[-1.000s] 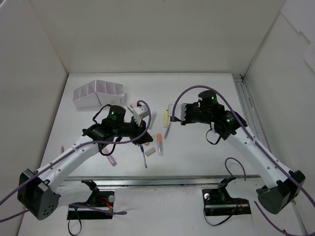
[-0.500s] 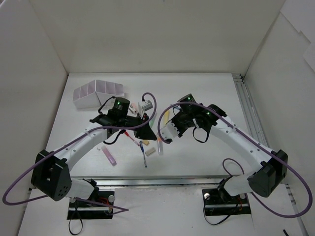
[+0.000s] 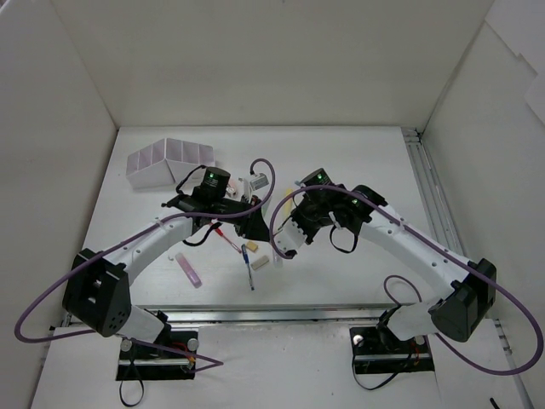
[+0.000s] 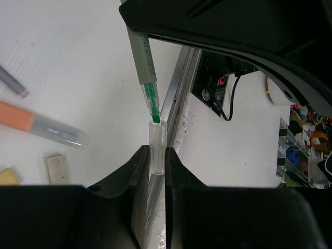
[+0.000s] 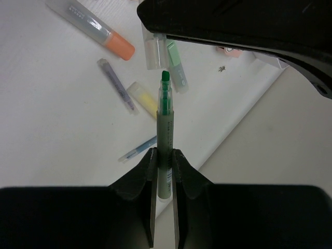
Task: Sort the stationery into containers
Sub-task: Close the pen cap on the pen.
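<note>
My right gripper (image 5: pixel 165 151) is shut on a green marker (image 5: pixel 165 129), whose bare green tip (image 5: pixel 165 78) points away from me. My left gripper (image 4: pixel 156 150) is shut on a clear cap (image 4: pixel 156 136). The two grippers face each other above the table's middle, the left gripper (image 3: pixel 249 227) beside the right gripper (image 3: pixel 288 237). In the left wrist view the marker's tip (image 4: pixel 151 101) reaches the cap's mouth. The white organizer box (image 3: pixel 167 162) stands at the back left. Loose stationery lies under the grippers: an orange marker (image 5: pixel 96 27), a yellow marker (image 5: pixel 143 99), a purple pen (image 5: pixel 117 85).
On the table lie a pink marker (image 3: pixel 192 271), a blue pen (image 3: pixel 249 269), a red pen (image 3: pixel 227 240) and a tan eraser (image 3: pixel 261 262). A metal rail (image 3: pixel 289 313) runs along the near edge. White walls close in the table.
Both arms have swung inward. The right gripper has come down and left with the marker, and the left has turned to meet it with the cap.
</note>
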Controlling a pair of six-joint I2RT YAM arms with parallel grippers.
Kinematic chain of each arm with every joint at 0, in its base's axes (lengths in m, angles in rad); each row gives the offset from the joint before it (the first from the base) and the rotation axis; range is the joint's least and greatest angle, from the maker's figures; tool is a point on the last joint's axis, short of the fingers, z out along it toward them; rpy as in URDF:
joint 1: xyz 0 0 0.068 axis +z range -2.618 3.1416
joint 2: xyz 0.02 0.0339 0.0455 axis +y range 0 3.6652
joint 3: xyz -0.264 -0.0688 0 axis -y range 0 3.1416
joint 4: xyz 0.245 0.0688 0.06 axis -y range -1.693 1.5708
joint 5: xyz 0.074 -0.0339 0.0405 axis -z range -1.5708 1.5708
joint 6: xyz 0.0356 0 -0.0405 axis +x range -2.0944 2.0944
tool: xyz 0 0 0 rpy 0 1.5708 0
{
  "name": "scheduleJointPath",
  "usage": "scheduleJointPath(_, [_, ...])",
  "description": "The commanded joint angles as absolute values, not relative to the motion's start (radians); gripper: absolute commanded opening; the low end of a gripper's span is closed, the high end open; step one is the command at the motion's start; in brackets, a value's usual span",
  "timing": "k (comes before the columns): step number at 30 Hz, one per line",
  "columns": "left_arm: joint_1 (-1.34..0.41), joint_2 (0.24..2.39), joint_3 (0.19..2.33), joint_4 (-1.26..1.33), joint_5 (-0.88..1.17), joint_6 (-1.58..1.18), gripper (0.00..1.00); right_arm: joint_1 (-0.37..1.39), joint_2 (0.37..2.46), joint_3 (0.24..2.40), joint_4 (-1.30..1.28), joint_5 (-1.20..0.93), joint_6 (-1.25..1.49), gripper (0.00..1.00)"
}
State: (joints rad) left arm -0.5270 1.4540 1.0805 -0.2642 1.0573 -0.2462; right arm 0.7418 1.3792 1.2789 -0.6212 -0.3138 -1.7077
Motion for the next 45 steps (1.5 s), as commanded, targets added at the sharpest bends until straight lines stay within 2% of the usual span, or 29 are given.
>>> scheduleJointPath(1, [-0.518, 1.427, 1.131, -0.235, 1.085, -0.249, 0.00, 0.758, 1.358, 1.267, -0.629, -0.279, -1.735, 0.00])
scheduleJointPath(7, [-0.518, 1.399, 1.121, -0.230, 1.078, -0.245, 0.00, 0.773, 1.358, 1.258, -0.630, -0.230, -1.732, 0.00])
scheduleJointPath(28, [-0.518, 1.434, 1.131, -0.224, 1.078, -0.242, 0.00, 0.831, 1.362, 1.256, -0.637, -0.290, -1.770, 0.00])
scheduleJointPath(38, [-0.518, 1.474, 1.170, -0.186, 1.072, -0.291, 0.00, 0.862, 1.390, 1.261, -0.638, -0.319, -1.779, 0.00])
scheduleJointPath(45, [-0.518, 1.522, 1.232, -0.152, 1.065, -0.321, 0.00, 0.925, 1.413, 1.223, -0.637, -0.267, -1.802, 0.00])
